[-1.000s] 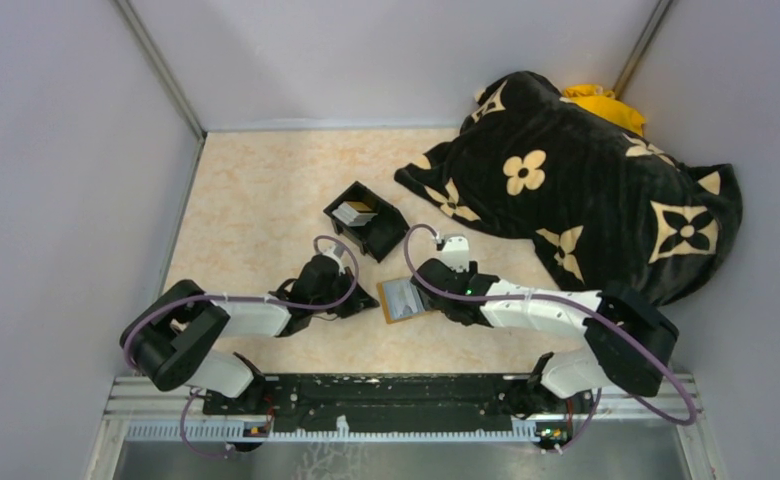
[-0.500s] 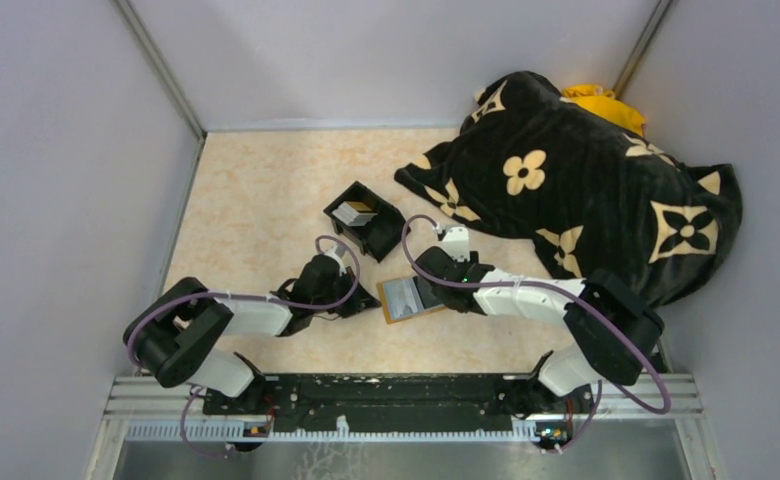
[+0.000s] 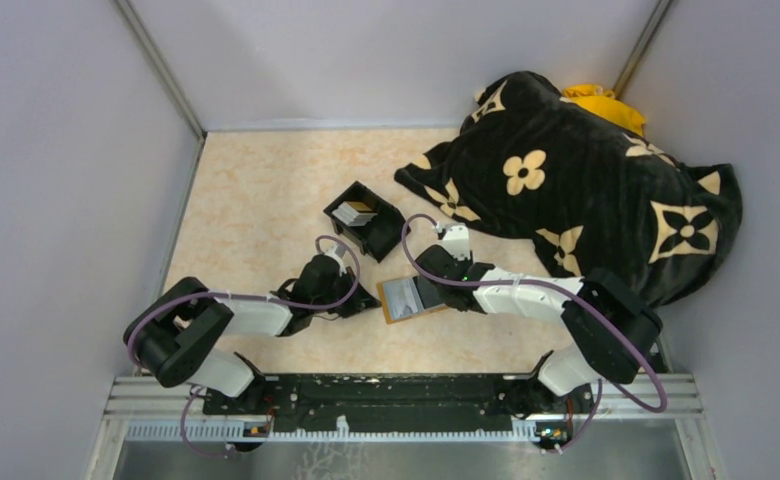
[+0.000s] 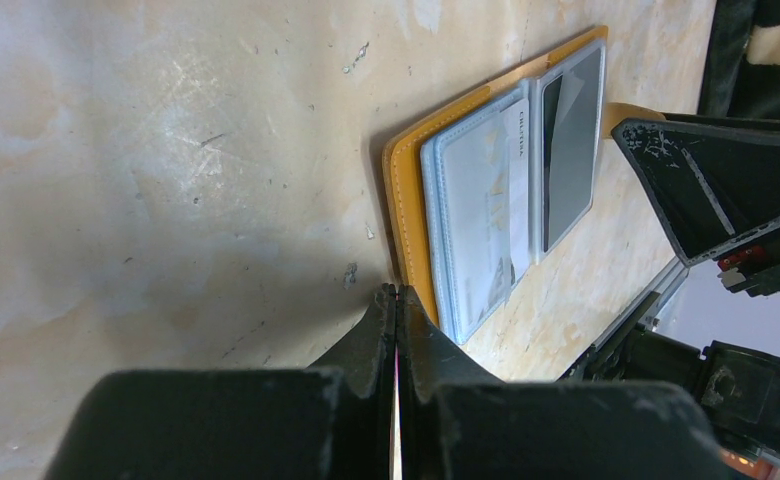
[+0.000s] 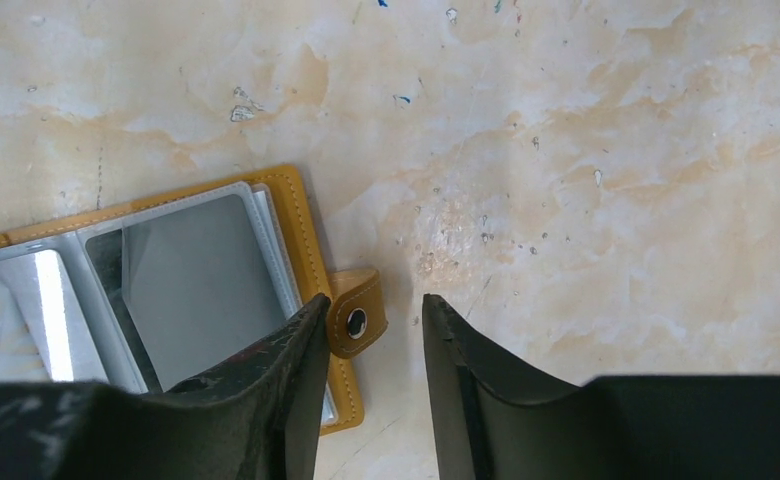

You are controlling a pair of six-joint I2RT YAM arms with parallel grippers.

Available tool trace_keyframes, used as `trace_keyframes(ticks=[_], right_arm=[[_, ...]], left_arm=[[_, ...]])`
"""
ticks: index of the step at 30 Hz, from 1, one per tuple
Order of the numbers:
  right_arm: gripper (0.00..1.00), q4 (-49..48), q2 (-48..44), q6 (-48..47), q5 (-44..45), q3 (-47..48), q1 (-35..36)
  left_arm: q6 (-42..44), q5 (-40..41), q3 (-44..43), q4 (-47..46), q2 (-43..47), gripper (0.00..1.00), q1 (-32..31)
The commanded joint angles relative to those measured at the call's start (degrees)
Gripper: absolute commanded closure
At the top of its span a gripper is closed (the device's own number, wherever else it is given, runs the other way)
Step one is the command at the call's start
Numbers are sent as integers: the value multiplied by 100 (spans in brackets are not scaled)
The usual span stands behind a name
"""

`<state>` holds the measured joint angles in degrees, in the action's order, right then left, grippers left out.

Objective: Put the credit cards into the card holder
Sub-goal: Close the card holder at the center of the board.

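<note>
Tabletop (image 3: 256, 190) — marbled beige; grey walls (image 3: 386, 60)

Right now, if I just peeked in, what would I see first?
A big black blanket with cream flowers is heaped at the far right of the table. In the middle near the front, an orange card holder lies open, and just behind it sits a black box with pale cards inside.

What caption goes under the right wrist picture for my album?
Open end effector straddles the snap tab of the open card holder on the table.
</note>
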<state>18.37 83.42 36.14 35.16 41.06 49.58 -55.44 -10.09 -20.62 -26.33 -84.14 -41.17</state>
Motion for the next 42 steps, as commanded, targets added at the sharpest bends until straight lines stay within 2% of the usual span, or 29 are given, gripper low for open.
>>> trace_keyframes(ticks=[1,7,9,24,42], right_arm=[[64,-174,-2,2,112,113,-58],[88,-209,-27,-22,31,104,-81],[100,-240,-100,-68,-16,98,-80],[100,-56,-755,-271,-452,390,42],[100,446,-368,1,-351,1316,1452]], left_arm=[[46,-34,6,-30,-32,100,-49],[40,-28,28,-31,-24,100,-49],[42,-27,28,-36,-31,100,-49],[-30,-162,51,-335,-197,100,-58],[-54,-114,63,-353,-103,100,-92]])
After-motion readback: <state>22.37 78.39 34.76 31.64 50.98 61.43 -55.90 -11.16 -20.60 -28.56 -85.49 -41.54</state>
